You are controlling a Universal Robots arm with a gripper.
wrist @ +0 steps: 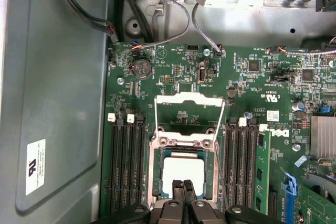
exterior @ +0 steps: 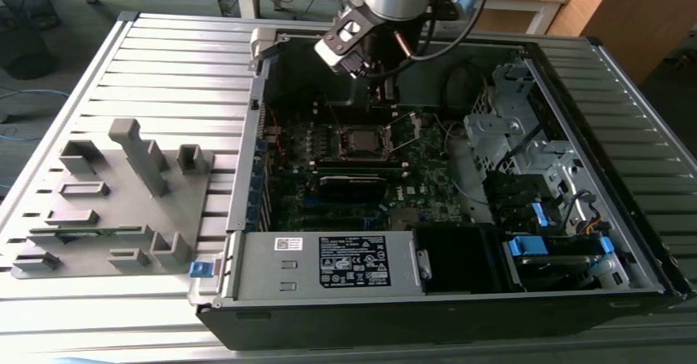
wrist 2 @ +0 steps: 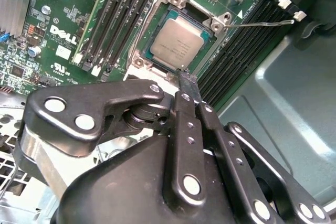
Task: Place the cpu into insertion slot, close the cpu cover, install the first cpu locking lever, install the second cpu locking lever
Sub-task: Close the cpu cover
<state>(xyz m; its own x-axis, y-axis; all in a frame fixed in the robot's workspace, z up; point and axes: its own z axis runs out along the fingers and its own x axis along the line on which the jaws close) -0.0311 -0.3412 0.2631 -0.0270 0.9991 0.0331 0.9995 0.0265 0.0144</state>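
The cpu (wrist 2: 178, 43) (wrist: 184, 174), a silver-grey square chip, lies flat in the insertion slot (wrist 2: 138, 60) (wrist: 156, 179) on the green board. The cpu cover (wrist: 190, 98), a thin metal frame with a big window, stands hinged open beyond the slot. A thin wire lever (wrist 2: 262, 23) juts out sideways from the slot, unlatched. My gripper (wrist: 188, 188) (wrist 2: 188, 80) is shut with nothing between its black fingers, its tips just over the chip's near edge. In the exterior view the gripper (exterior: 381, 95) hangs inside the open case, above the slot (exterior: 360, 140).
Long black memory slots (wrist: 126, 161) flank the socket, with a memory stick (wrist: 262, 166) in one. Cables (wrist: 157, 30) run at the board's edge. The power supply (exterior: 326, 262), the drive cage (exterior: 512, 135) and the case walls hem the board in. A grey fixture tray (exterior: 109, 209) lies outside.
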